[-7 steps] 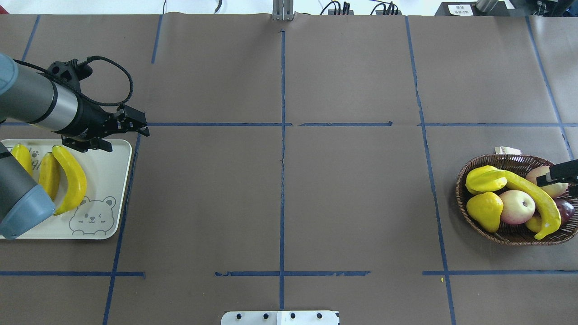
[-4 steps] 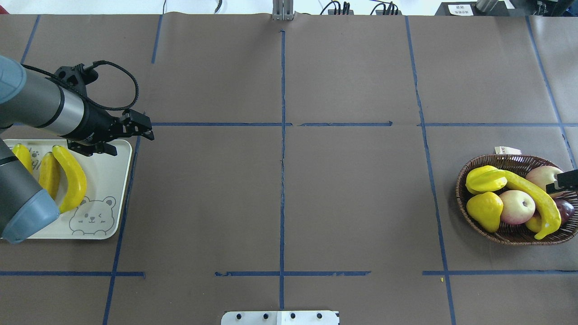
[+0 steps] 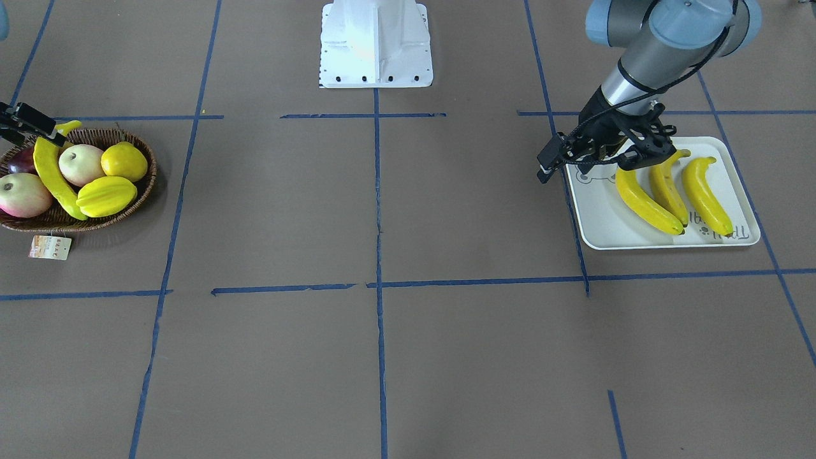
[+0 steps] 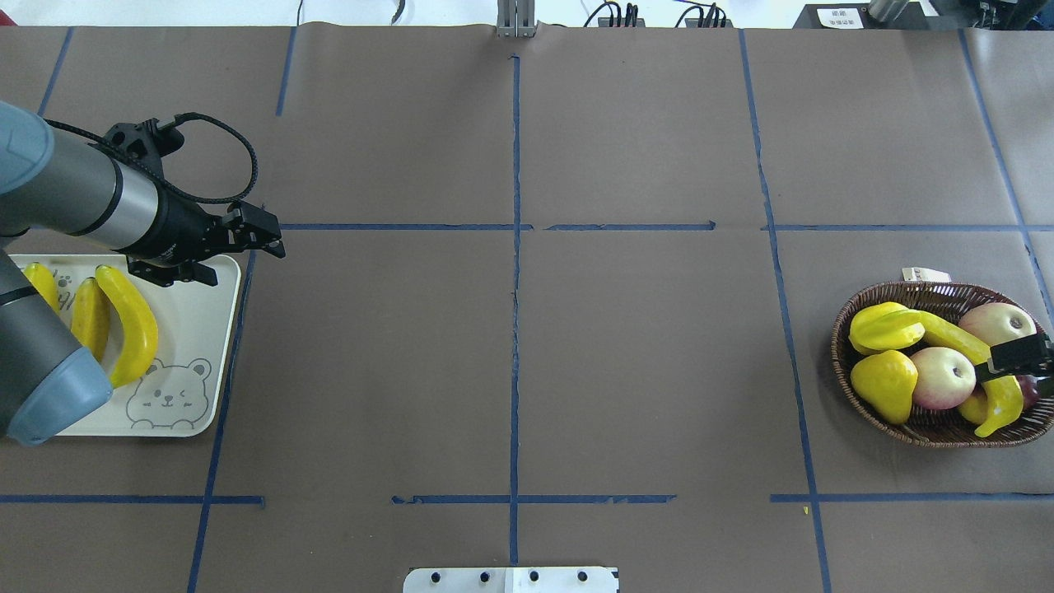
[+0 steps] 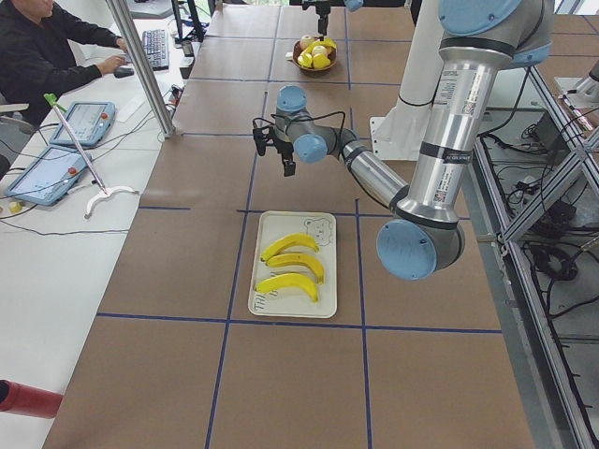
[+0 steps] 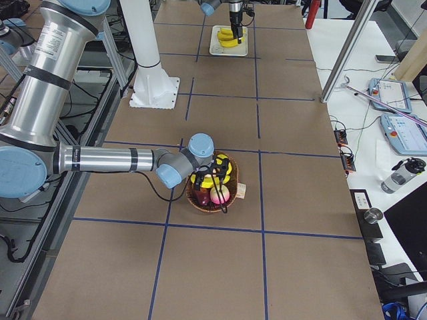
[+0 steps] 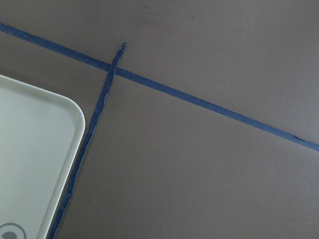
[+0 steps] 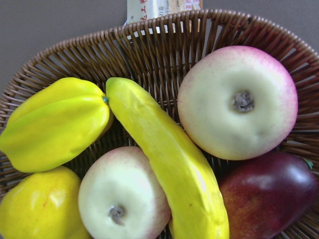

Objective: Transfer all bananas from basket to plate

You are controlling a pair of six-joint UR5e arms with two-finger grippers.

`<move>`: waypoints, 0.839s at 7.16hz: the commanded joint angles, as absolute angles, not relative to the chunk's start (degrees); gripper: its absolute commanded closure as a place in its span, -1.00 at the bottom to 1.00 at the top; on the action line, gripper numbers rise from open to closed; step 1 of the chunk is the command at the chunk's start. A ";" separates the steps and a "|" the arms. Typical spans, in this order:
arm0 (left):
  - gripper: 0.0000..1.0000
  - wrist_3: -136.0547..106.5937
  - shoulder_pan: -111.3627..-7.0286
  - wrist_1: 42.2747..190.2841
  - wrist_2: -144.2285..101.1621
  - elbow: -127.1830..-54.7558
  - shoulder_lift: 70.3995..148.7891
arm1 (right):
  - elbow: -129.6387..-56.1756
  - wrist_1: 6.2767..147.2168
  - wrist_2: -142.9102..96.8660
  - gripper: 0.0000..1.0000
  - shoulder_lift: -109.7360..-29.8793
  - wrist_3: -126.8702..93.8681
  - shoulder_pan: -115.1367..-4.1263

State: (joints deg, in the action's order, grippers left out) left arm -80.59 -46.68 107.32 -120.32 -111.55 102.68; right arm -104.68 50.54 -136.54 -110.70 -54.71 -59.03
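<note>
Bananas (image 4: 142, 325): three lie side by side on plate (image 4: 198, 313); fourth banana (image 4: 955, 336) lies in basket (image 4: 939, 430), far from plate. Left gripper (image 4: 265, 235) hovers just beside plate's corner, right gripper (image 4: 1009, 358) far from plate, above fourth banana; both are fully open.

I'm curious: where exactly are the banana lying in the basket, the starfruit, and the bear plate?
banana (image 8: 169, 169): right wrist view, middle of its body.
starfruit (image 8: 55, 122): right wrist view, on its central ridge.
plate (image 4: 202, 321): overhead view, bare surface near its right edge.
</note>
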 commanded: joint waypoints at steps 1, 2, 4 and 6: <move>-1.00 -80.60 -46.67 107.31 -120.32 -111.71 102.74 | -103.45 50.45 -136.49 -1.00 -110.48 -54.75 -58.54; -1.00 -80.60 -46.67 107.31 -120.32 -111.71 102.74 | -103.10 50.45 -136.67 -1.00 -110.48 -54.76 -58.54; -1.00 -80.60 -46.67 107.31 -120.32 -111.71 102.83 | -103.01 50.45 -136.58 -0.96 -110.65 -54.76 -58.18; -1.00 -80.60 -46.67 107.31 -120.32 -111.71 102.74 | -102.75 50.45 -136.67 -0.53 -110.74 -54.76 -58.18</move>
